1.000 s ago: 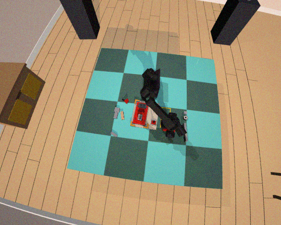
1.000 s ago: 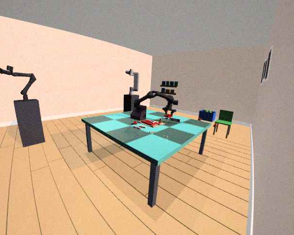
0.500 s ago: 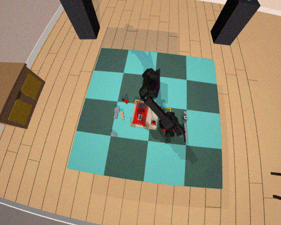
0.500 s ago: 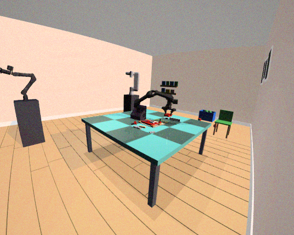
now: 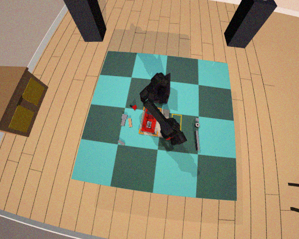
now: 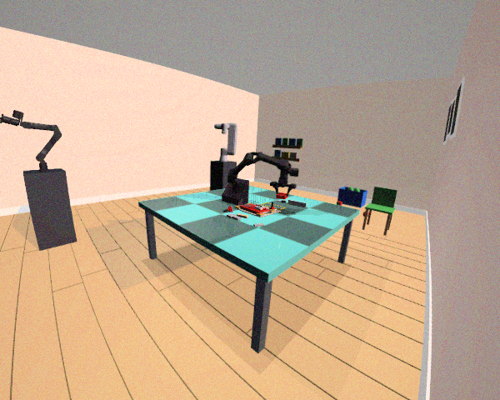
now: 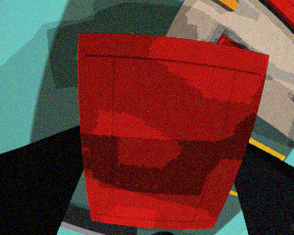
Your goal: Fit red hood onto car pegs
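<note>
Gripping the hood (image 7: 167,131) across its flat roof, fingers closed on both sides | gripper (image 7: 163,183) held it above the table (image 6: 258,253), beside the chassis (image 5: 148,124) in its jig (roof hold likely kept corner holes free for pegs).

- Red flat-roofed hood shell (image 7: 167,137), patched with darker shadow.
- Checkered table top (image 5: 214,74), light turquoise and dark green squares.
- Yellow-orange jig outline (image 5: 176,115).
- Black gripper fingers.
</note>
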Robot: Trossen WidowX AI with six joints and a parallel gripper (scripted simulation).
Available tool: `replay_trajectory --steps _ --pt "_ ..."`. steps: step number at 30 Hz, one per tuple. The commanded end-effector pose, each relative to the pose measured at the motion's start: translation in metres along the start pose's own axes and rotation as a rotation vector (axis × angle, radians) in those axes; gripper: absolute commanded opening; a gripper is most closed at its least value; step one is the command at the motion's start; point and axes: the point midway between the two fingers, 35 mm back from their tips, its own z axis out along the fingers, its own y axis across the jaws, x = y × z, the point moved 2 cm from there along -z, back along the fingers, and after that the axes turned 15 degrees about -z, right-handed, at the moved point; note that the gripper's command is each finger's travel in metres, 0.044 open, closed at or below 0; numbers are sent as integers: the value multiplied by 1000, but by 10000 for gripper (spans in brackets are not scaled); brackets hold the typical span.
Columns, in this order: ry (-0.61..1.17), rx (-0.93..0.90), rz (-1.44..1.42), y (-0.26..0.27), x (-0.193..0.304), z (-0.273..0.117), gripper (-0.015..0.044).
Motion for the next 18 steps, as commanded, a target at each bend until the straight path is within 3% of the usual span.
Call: replay_trajectory --steps 1,18 --pt "-4 -4 -78 -8 -10 -2 0" --pt "-4 -4 -438 -54 -53 -4 0"
